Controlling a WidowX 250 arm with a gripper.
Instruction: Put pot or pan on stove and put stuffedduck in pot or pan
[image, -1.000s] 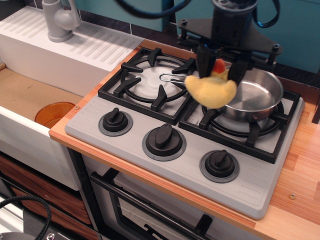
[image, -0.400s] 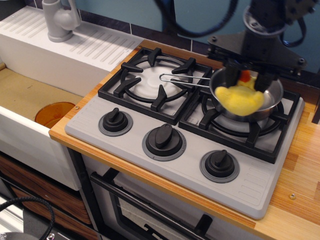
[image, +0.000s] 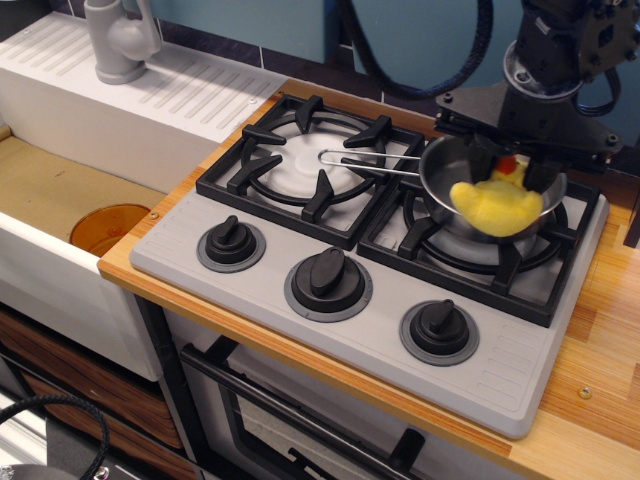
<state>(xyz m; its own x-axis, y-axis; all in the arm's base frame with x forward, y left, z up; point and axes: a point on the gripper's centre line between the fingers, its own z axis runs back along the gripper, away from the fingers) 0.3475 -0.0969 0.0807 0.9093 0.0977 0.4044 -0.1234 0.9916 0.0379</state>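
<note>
Fingers (image: 510, 172) clamped on soft yellow plush stuffedduck (image: 497, 204) over round, shiny steel pan (image: 440, 175) on stove (image: 520, 360).

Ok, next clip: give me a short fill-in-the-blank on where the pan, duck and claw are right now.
1. The pan sits on the ___ burner of the stove.
2. The duck is ___ in colour.
3. The pan's wire handle points toward the ___ burner.
4. The claw is above the ___.

Missing words: right; yellow; left; pan

claw (image: 507, 172) fingertips hidden behind stuffedduck (image: 495, 205), grip state unclear. arm cut off at top edge. duck hides pan (image: 446, 172) floor.
</note>
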